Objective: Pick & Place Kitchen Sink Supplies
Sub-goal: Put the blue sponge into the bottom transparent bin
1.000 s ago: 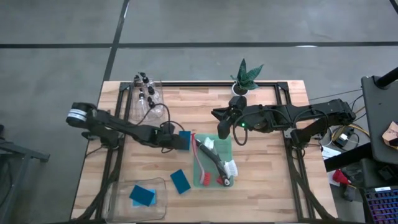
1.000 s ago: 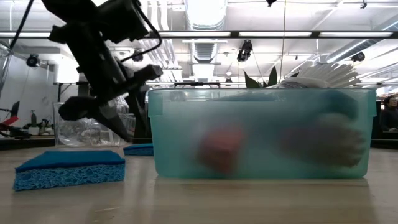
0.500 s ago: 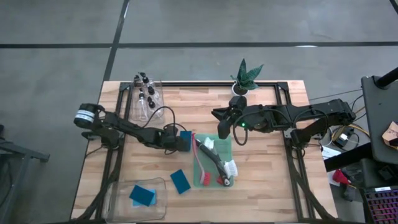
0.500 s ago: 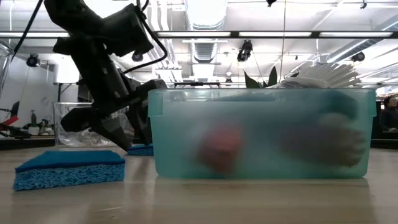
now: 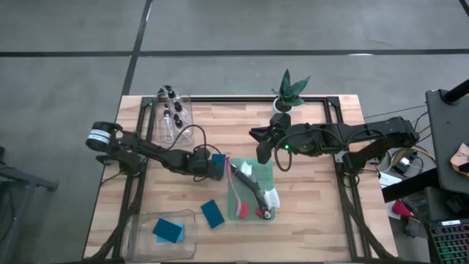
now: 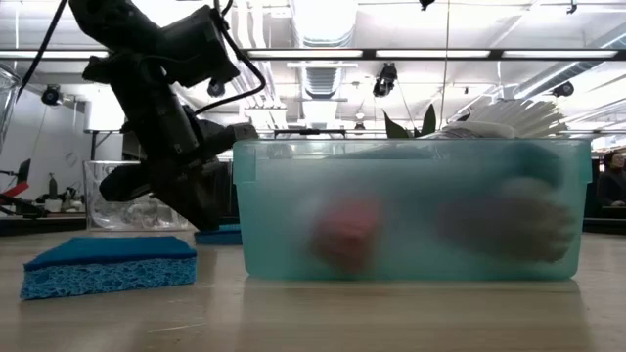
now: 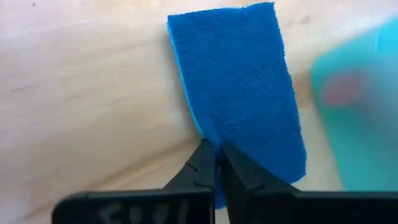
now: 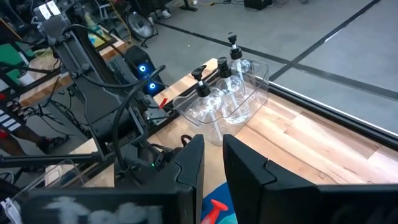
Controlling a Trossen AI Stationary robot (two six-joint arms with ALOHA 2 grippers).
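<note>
Sponge nipped at its edge by the left gripper, about mid-bench

We see that gripper's fingers pressed nearly together on the sponge's rim, right at 9 o'clock of the green bin holding the brushes. Another sponge lies loose at 7 o'clock of that bin, one more sits in the clear bin toward 8. Bottles stand at 11. Right gripper hangs around 12, fingers narrowly apart, holding nothing.

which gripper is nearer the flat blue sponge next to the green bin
Left. The left gripper is shut on the flat blue sponge's edge; the right gripper hangs apart from it, above the green bin.
</note>
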